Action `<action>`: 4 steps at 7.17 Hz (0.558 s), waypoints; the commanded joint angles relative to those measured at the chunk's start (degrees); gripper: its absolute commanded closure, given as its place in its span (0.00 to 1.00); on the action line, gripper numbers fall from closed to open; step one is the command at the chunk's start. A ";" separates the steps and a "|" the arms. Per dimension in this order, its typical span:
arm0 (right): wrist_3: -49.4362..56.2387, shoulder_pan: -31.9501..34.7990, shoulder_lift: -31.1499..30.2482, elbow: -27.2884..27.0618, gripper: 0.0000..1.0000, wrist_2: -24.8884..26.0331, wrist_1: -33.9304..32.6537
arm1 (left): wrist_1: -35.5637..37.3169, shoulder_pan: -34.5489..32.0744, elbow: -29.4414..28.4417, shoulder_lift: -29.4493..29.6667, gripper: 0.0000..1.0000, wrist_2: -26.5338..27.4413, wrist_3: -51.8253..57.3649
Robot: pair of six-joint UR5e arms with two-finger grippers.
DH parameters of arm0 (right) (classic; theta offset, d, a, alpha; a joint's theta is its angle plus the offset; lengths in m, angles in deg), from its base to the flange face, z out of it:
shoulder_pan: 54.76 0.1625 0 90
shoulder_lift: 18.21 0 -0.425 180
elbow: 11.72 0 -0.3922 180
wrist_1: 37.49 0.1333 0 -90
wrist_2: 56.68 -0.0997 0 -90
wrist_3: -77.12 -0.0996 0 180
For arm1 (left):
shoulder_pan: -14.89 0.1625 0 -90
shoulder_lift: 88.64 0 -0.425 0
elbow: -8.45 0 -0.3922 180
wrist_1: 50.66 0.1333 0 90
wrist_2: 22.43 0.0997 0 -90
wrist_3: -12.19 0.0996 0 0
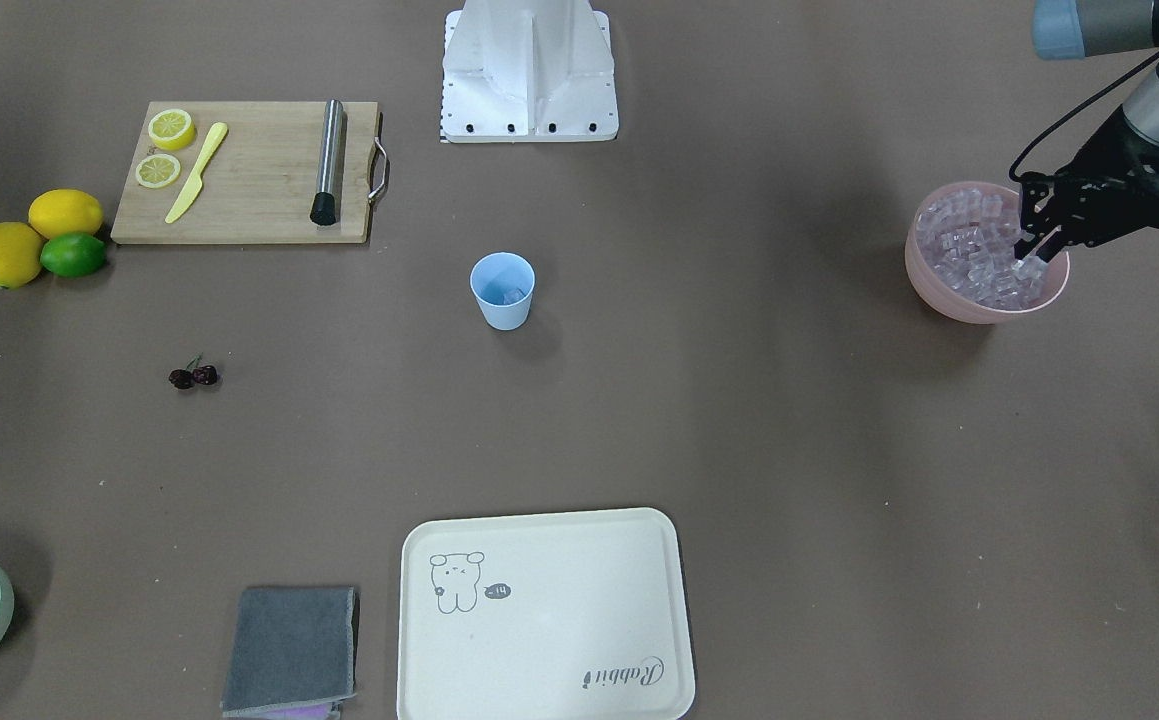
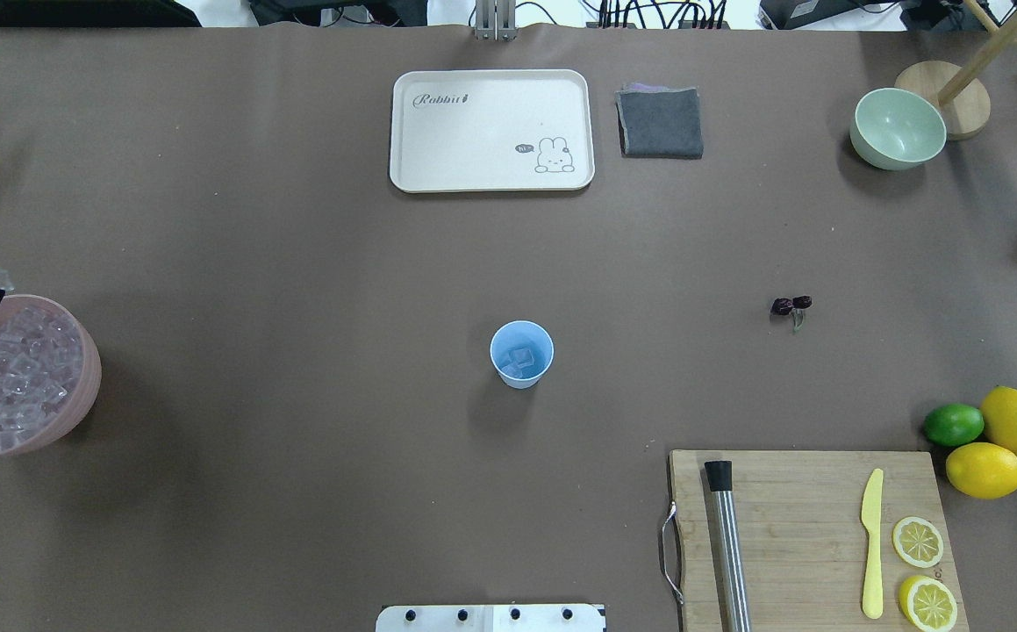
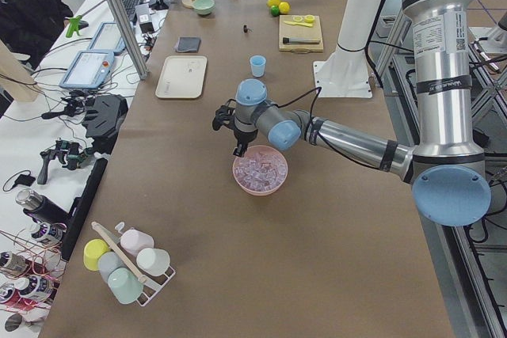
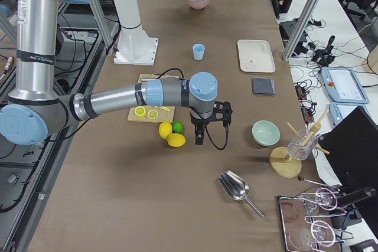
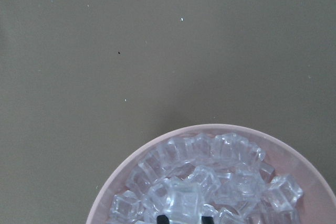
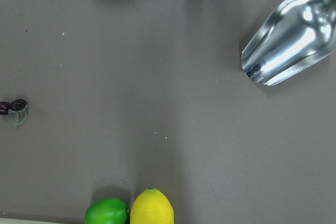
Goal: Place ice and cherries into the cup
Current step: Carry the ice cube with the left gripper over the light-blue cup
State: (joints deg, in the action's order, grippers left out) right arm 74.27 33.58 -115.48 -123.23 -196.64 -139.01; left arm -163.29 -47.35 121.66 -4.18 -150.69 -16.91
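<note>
Dozens of ice (image 2: 8, 369) cubes fill the pink bowl (image 2: 91, 399) at the table's far left. The left gripper (image 1: 1032, 250) is raised above the pile near the bowl's rim. In the left wrist view its dark fingertips (image 5: 163, 217) stand either side of one cube, clamped on it.

The step in hand looks like fetching another cube. The fingers should press on two flat, opposite faces of a single cube, not on a corner or on two cubes at once, since wet, glassy ice will likely squirt out of a skewed grip. The lift should then go straight up, clear of the rim, before crossing.

At the centre stands the cup (image 2: 519, 380), upright, with a few cubes in its bottom. It looks light, so the release should come low and centred over its mouth.

Further right the cherries (image 2: 791, 305) lie on the bare table, well apart from the cup. The right gripper (image 4: 198, 140) hangs beside the lime (image 2: 954, 424) — open.
</note>
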 commanded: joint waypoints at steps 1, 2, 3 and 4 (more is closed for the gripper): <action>0.03 0.00 0.06 -0.38 0.00 -0.04 0.00 | 0.13 0.98 -1.14 12.50 1.00 -0.94 -13.80; 0.03 0.00 0.06 -0.46 0.00 -0.04 0.00 | 0.22 3.68 -1.76 17.61 1.00 -0.76 -20.49; 0.12 0.00 -0.11 -0.38 0.00 -0.04 0.00 | 1.00 8.15 -2.03 22.45 1.00 0.98 -27.34; 0.12 0.00 -0.46 -0.38 0.00 -0.04 0.00 | 2.40 12.72 -2.73 27.81 1.00 6.04 -33.50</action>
State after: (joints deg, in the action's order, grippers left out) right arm 74.36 33.57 -115.60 -123.61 -196.69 -139.00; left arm -162.24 -39.98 119.67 16.96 -149.13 -42.23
